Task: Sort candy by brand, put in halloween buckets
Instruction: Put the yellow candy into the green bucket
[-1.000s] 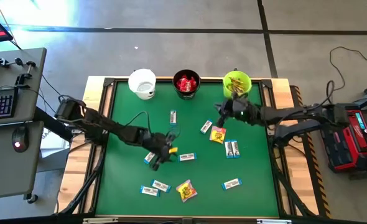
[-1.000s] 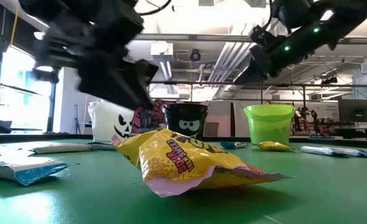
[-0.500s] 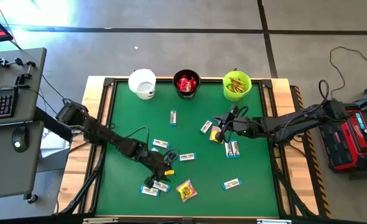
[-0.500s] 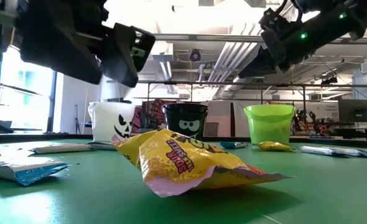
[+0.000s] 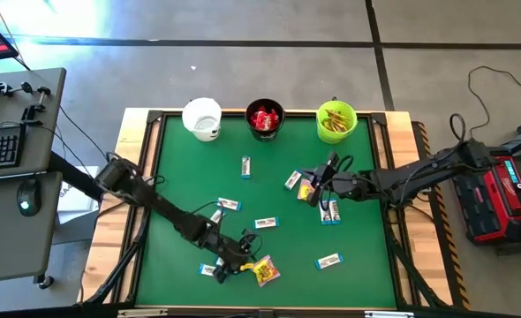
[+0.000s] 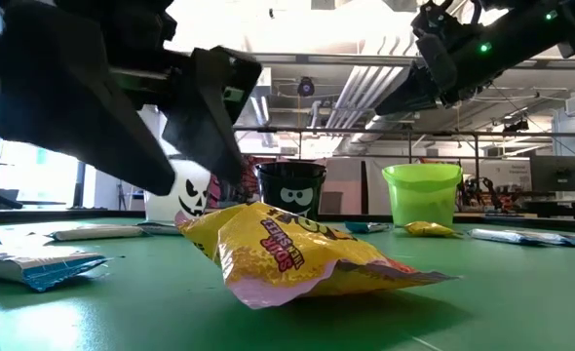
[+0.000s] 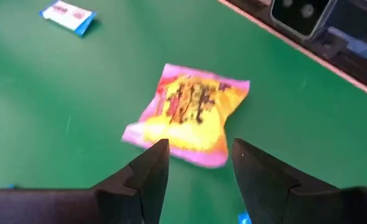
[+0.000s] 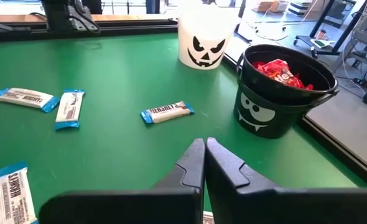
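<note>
Low over the green table [image 5: 172, 159], the left gripper [image 7: 196, 163] is held with parted, empty fingers just beside a yellow-and-pink packet [image 7: 186, 113], while the right gripper [image 8: 204, 163] is clenched empty mid-table.

In the low view the left arm's dark bulk covers most of the white bucket [image 6: 192, 195]; only part of its face print shows; a white-and-blue bar [image 6: 29, 265] is cut off by the picture's edge. In the left wrist view the yellow-and-pink packet [image 7: 186, 114] is blurred, its lettering unreadable. From above, the contents of the lime green bucket [image 5: 336, 121] are too small to tell apart.
</note>
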`<state>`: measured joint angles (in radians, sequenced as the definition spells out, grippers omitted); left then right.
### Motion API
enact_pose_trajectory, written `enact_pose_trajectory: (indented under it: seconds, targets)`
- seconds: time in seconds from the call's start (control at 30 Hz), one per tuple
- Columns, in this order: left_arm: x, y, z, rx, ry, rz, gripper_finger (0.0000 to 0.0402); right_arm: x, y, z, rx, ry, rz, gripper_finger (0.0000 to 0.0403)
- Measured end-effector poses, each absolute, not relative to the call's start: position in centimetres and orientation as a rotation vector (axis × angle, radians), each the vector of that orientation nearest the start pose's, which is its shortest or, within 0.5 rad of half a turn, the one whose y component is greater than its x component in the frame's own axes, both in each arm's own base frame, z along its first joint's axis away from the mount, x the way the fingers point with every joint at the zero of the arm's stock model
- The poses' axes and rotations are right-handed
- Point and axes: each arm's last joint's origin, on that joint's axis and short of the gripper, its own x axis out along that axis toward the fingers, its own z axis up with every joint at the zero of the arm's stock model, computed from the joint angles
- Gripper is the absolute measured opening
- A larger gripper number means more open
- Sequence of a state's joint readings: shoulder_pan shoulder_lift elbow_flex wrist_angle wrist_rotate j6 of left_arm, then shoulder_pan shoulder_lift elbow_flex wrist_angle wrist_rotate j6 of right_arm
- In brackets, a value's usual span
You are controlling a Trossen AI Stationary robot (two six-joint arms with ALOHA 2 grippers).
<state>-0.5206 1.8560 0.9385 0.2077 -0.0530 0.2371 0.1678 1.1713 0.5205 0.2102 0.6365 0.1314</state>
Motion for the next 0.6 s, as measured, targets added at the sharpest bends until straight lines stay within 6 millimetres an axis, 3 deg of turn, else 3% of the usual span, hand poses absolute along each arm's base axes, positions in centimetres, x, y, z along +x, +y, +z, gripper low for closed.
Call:
enact_pose_trajectory:
  seconds: [0.6]
  targets:
    - [32.2, -18.2, 11.7, 0.448, 0.65, -0.555, 0.0168, 23.1, 2.2, 20.8, -0.073, 0.372, -0.495, 0.0]
